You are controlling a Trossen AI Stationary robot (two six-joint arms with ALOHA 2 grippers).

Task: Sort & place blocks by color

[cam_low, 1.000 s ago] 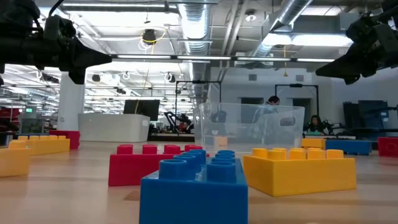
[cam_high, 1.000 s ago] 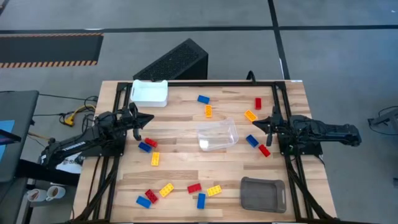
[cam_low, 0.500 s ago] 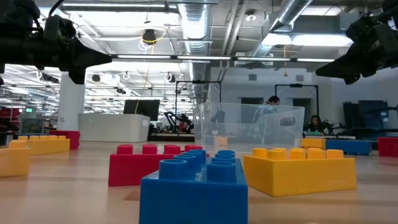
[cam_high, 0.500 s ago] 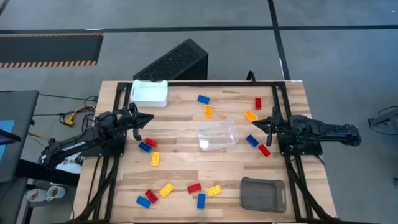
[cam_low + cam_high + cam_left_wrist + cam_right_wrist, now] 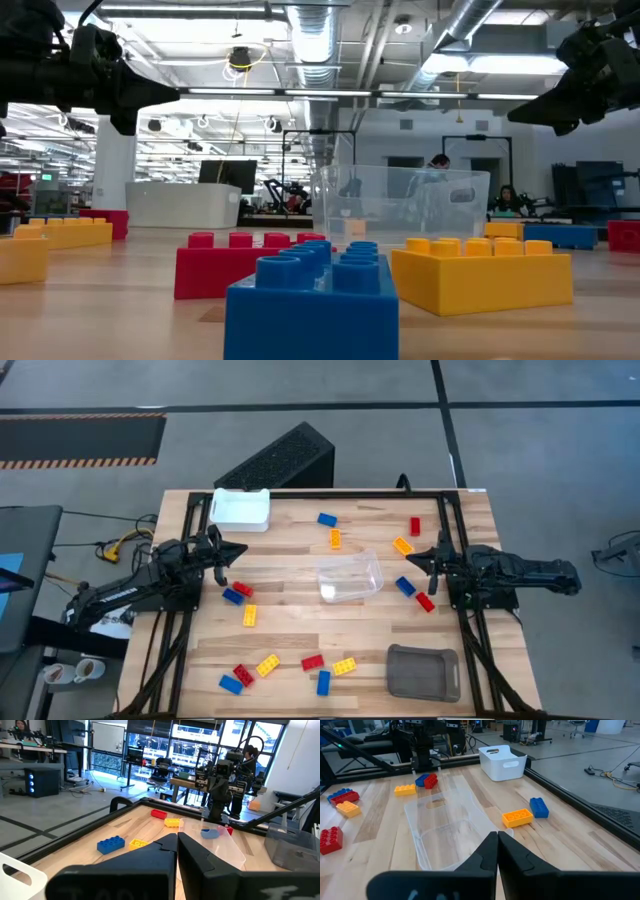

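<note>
No sorting done: blocks [image 5: 243, 615] lie scattered, clear bin [image 5: 350, 577] empty; left gripper [image 5: 240, 550] and right gripper [image 5: 412, 557] pinched together, empty.

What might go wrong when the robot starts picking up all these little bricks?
Two risks. The red and blue studded plastic bricks by the left tool touch each other, so grabbing one may drag the other along. The clear plastic tub sits mid-table between both arms and looks light; a reaching arm might bump it. Both tools, the right tool included, are shut and hold nothing.
</note>
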